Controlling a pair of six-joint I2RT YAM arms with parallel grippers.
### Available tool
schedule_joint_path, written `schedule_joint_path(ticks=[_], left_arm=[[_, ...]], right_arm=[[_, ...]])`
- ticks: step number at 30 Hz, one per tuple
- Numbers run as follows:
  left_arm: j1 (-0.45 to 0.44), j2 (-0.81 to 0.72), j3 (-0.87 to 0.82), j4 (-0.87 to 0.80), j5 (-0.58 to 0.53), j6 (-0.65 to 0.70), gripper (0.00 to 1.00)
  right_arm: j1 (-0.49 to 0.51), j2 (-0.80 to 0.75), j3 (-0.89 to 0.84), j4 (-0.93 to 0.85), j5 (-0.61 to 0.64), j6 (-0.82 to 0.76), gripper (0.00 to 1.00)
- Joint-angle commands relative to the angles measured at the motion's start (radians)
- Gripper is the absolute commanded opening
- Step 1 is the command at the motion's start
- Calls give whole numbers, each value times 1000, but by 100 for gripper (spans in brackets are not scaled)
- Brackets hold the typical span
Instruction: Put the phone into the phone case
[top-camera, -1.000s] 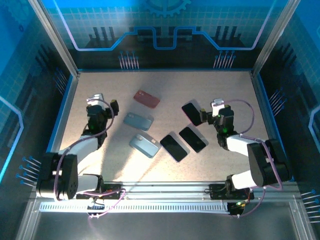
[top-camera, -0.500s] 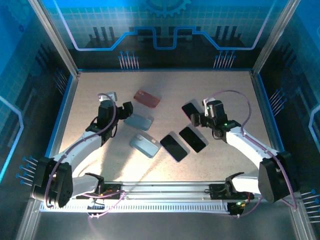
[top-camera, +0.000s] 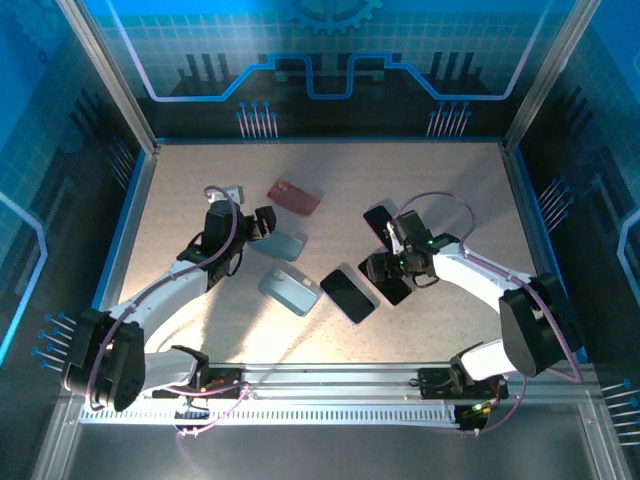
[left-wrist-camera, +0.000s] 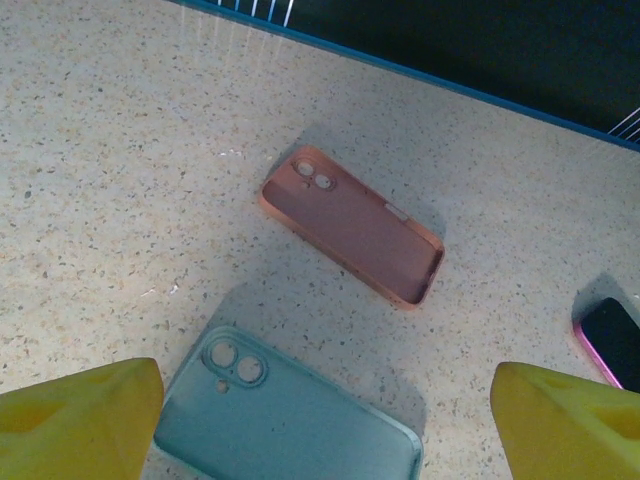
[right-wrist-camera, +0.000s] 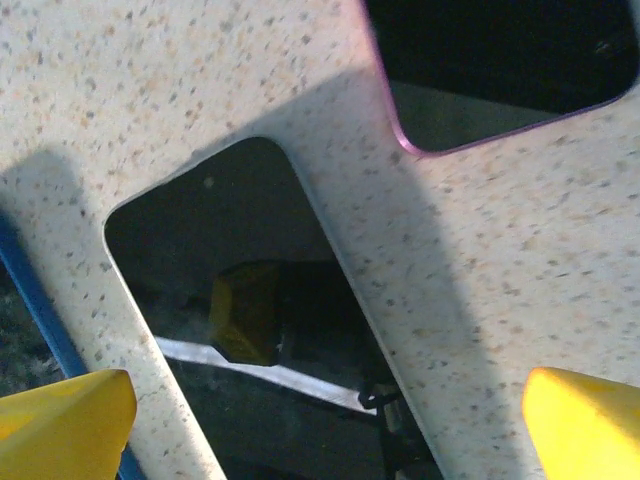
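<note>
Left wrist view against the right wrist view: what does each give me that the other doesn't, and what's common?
Left wrist: a salmon case farther out and a teal case under the open left gripper. Right wrist: a dark-screened phone right beneath the open right gripper. Common: the speckled table and a pink-edged phone at the frame's edge, likely the same one.
</note>
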Motion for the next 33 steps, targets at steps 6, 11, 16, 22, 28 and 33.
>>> schedule_joint_path(ticks=[6, 11, 16, 22, 28, 33], left_arm=[[-11, 20, 28, -6, 11, -21, 86], [-13, 31, 38, -9, 14, -20, 86], [-15, 36, 42, -11, 16, -17, 86], [-14, 39, 43, -13, 11, -13, 86], [-15, 47, 44, -9, 7, -13, 85], [-16, 52, 44, -8, 6, -16, 86]], right_arm=[[52, 113, 105, -121, -45, -31, 100], [65, 167, 141, -162, -17, -31, 100], [74, 210, 166, -203, 13, -18, 100], [80, 221, 164, -220, -17, 2, 100], [94, 214, 147, -234, -62, 30, 100], [112, 194, 131, -249, -92, 75, 100]])
